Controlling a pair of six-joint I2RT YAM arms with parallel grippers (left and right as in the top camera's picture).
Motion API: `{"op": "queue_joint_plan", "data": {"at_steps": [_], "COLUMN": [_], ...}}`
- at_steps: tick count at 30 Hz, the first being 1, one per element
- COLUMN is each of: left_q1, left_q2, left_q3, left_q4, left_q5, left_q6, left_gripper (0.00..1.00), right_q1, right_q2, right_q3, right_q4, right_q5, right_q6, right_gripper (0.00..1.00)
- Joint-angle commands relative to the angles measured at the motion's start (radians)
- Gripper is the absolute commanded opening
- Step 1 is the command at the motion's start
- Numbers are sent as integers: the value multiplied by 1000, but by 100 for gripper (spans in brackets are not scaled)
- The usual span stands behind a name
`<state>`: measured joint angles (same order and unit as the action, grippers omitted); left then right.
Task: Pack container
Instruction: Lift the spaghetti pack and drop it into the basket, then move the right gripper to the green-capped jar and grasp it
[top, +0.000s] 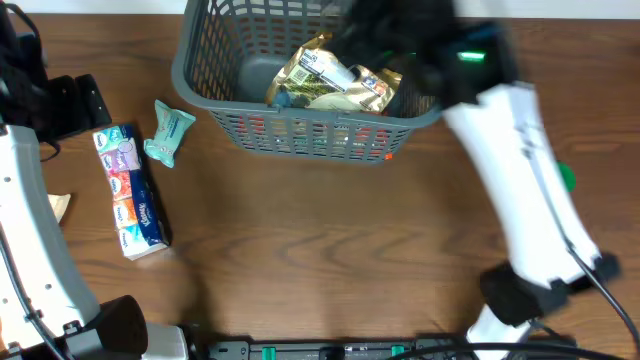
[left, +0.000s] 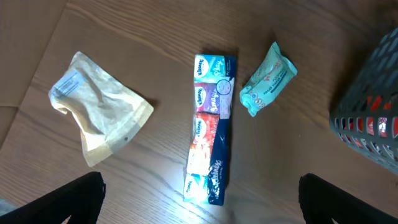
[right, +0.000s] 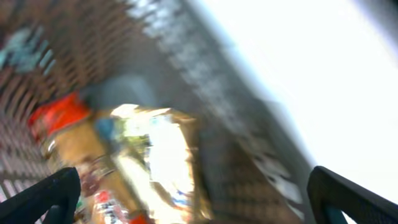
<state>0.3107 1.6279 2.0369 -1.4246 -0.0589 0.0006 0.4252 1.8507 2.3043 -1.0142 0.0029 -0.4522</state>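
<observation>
Container (top: 300, 132), a dark grey lattice basket, stands at the far middle of the wooden table (top: 330, 250).

At the far left, the white left arm (top: 30, 230) reaches along the table's edge. The left gripper (left: 202, 200) hangs above the tabletop with its fingers spread wide and nothing between them. Below it, in the left wrist view, a pale crumpled pouch (left: 99, 115) lies flat on the left. A long pack of tissues (left: 210, 124) lies lengthwise in the middle, well apart from the pouch. A small teal packet (left: 267, 78) lies tilted just beside the pack's far end, with a thin gap between them.

Right of the teal packet, and apart from it, is the container. Gold and white food packets (top: 325, 75) are piled in its middle and right part, and a patch of floor shows bare at the left. Red print shows through the slots of the near wall.

The white right arm (top: 530, 170) rises from the near right edge to the container's right side. The right gripper (right: 199, 199) is high above the container and its packets. The view is blurred, but its fingers stand wide apart and empty.
</observation>
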Motion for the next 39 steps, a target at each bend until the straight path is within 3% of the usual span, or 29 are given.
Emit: {"op": "queue_joint_plan", "data": {"at_steps": [1,5,7,12,17,22,30,39], "left_q1": [5,5,5,4,4,4,4,4], "left_q2": [3,3,3,3,3,3,3,3], "left_q3": [-4,-4,-4,-4,-4,-4,-4,-4], "left_q4": [-2,0,3,5,6,5,5,-6], "left_q5": [0,24,34,34,34,34,34,34], "left_q6": [3,3,3,3,3,3,3,3], "left_gripper": [99,99,98,99,99,99,99,98], "right_q1": [-160,-407,-538,-817,-968,-1042,-1011,-958], "right_q2": [-87,-144,-159,-153,-147,-147,-147,-146], "right_q3": [90,126,126,106,-8,-252,-664,-936], "right_q4": [-94,-356,-472,-636,-673,-572,-267,18], "right_q5": [167,237,232,190,181,60,10,7], "right_q6": [410,793,911,953,992,976,967,967], "right_gripper": [99,99,99,99,99,99,99,99]}}
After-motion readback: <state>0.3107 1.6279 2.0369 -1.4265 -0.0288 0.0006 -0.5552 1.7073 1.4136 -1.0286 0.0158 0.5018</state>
